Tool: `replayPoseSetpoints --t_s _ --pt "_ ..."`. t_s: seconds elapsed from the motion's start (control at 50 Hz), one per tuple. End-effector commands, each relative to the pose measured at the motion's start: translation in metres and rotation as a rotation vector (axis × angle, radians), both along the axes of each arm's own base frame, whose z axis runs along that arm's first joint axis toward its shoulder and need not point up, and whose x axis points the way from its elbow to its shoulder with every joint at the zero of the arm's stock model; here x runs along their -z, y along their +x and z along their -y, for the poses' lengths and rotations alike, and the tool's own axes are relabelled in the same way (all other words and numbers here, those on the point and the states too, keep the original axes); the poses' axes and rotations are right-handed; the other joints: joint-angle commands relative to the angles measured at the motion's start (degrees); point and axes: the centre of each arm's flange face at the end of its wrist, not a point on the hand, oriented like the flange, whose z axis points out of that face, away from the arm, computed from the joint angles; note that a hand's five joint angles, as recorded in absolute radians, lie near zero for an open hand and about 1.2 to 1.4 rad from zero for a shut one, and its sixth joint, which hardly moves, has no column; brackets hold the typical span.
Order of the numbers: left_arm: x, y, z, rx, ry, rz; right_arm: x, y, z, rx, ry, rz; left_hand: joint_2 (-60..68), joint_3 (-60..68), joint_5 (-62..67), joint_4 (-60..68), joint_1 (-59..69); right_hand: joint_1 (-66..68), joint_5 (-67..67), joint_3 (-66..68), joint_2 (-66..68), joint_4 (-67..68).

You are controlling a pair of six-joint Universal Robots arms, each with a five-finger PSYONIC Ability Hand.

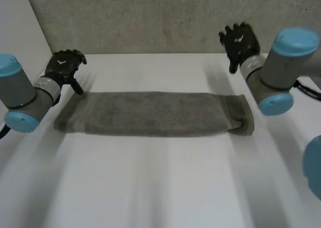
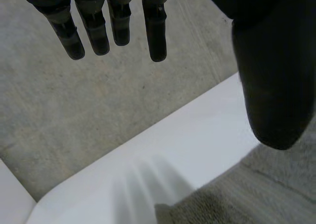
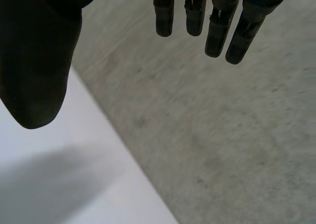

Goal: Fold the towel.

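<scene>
A grey-brown towel (image 1: 153,113) lies folded into a long narrow band across the white table (image 1: 160,188). My left hand (image 1: 64,67) hovers above the towel's left end, open, with straight fingers (image 2: 113,26) and thumb apart and nothing held. A corner of the towel (image 2: 256,194) lies under that thumb in the left wrist view. My right hand (image 1: 239,41) is raised past the towel's right end, towards the back wall. It is open too, fingers (image 3: 217,26) straight, holding nothing.
A grey concrete-like wall (image 1: 165,17) closes the back of the table. A white side panel (image 1: 20,27) stands at the left. Bare table surface stretches in front of the towel.
</scene>
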Motion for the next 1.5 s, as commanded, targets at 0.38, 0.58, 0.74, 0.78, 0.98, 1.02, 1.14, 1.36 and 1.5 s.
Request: replayPoseSetpoints --t_s 0.38,0.58,0.74,0.78,0.98,1.02,1.14,1.36,1.5 --pt "-0.025 0.009 -0.108 -0.005 0.105 0.004 0.015 -0.065 -0.122 0.090 0.542 0.048 -2.89 -3.08 -2.15 -3.44 -3.27 0.02 0.45 -0.34 -0.23 -0.96" --pt "-0.014 0.008 -0.109 -0.043 0.080 -0.015 0.064 -0.074 -0.111 0.110 0.459 0.087 -2.38 -2.58 -1.65 -2.93 -2.77 1.87 2.30 1.51 1.62 0.89" --pt "-0.012 0.013 -0.108 -0.062 0.069 -0.068 0.089 -0.077 -0.100 0.127 0.472 0.080 -2.38 -2.58 -1.65 -2.93 -2.77 9.11 9.53 8.74 8.85 8.13" --pt "-0.012 0.014 -0.108 -0.063 0.066 -0.072 0.096 -0.079 -0.096 0.136 0.481 0.076 -2.55 -2.75 -1.81 -3.10 -2.94 9.44 9.86 9.08 9.18 8.46" --pt "-0.008 0.014 -0.107 -0.063 0.065 -0.074 0.111 -0.086 -0.084 0.155 0.506 0.079 -2.55 -2.75 -1.81 -3.10 -2.94 19.35 19.78 18.99 19.10 18.37" --pt "-0.007 0.014 -0.107 -0.063 0.065 -0.074 0.114 -0.085 -0.083 0.154 0.511 0.079 -2.72 -2.91 -1.98 -3.27 -3.10 22.56 22.99 22.20 22.31 21.58" --pt "-0.007 0.014 -0.108 -0.061 0.057 -0.074 0.115 -0.088 -0.080 0.157 0.513 0.082 -2.72 -2.91 -1.98 -3.27 -3.11 56.46 56.88 56.10 56.20 55.48" --pt "-0.005 0.014 -0.109 -0.060 0.061 -0.072 0.088 -0.113 -0.068 0.220 0.472 0.096 -2.89 -3.08 -2.15 -3.44 -3.27 66.07 66.49 65.71 65.81 65.09" --pt "-0.005 0.014 -0.109 -0.060 0.060 -0.072 0.067 -0.164 -0.049 0.309 0.415 0.004 -3.23 -3.42 -2.49 -3.78 -3.61 66.07 66.49 65.71 65.81 65.09"
